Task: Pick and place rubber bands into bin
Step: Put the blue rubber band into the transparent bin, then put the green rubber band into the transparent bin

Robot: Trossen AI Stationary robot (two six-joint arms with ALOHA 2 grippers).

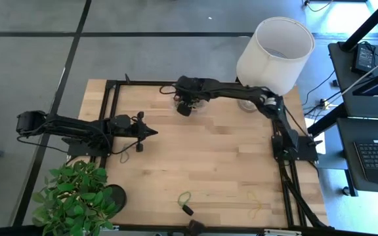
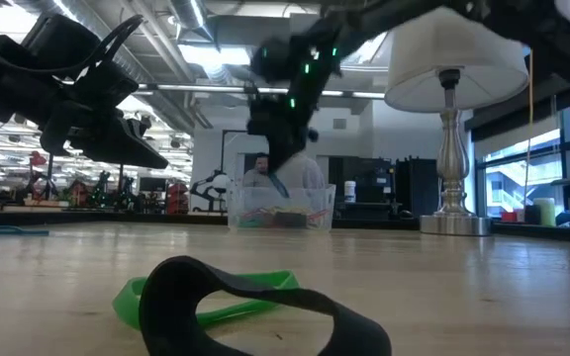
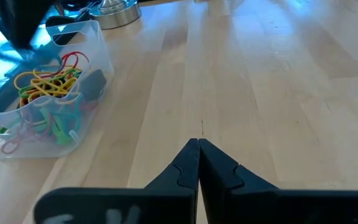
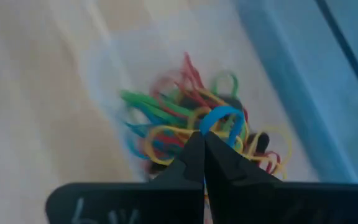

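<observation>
High view: the right gripper (image 1: pixel 185 109) covers most of the bin (image 1: pixel 199 105), whose contents are too small to tell; a dark object (image 1: pixel 193 228) is cut off at the near table edge. Low view: the black rubber band (image 2: pixel 255 311) in the foreground is blurred and cut off below. Right wrist view: the rubber bands (image 4: pixel 197 127) in the bin are motion-blurred. Left wrist view: the bin's (image 3: pixel 95 46) far end is in view beside the right gripper (image 3: pixel 17 25).

light: bright, even, ceiling strips, windows | shadows: soft | blur: right wrist view smeared; near black band (image 2: pixel 265 309) in low view soft
</observation>
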